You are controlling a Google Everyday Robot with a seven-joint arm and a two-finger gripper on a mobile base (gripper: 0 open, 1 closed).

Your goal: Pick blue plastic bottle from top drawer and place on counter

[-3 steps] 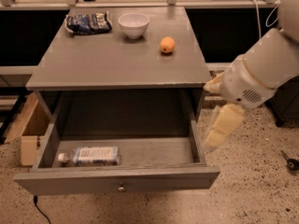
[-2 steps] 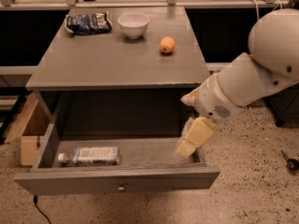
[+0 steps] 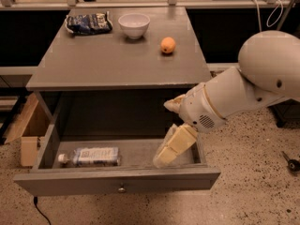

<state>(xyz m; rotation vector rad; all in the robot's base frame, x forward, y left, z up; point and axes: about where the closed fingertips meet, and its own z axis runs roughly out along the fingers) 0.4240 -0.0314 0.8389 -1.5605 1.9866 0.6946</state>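
Observation:
The blue plastic bottle (image 3: pixel 90 156) lies on its side in the left half of the open top drawer (image 3: pixel 119 178), white cap to the left. The drawer is pulled out below the grey counter (image 3: pixel 117 60). My gripper (image 3: pixel 169 150) hangs from the white arm at the right, its cream fingers (image 3: pixel 176 142) pointing down into the right half of the drawer, well to the right of the bottle. It holds nothing that I can see.
On the counter stand a dark blue snack bag (image 3: pixel 88 23), a white bowl (image 3: pixel 134 25) and an orange (image 3: pixel 168 45). A cardboard box (image 3: pixel 27 131) sits on the floor left of the drawer. A dark tool (image 3: pixel 290 161) lies on the floor at right.
My arm has swung left from beside the drawer's right edge, bringing the gripper over and into the drawer's right half. The bottle has not moved.

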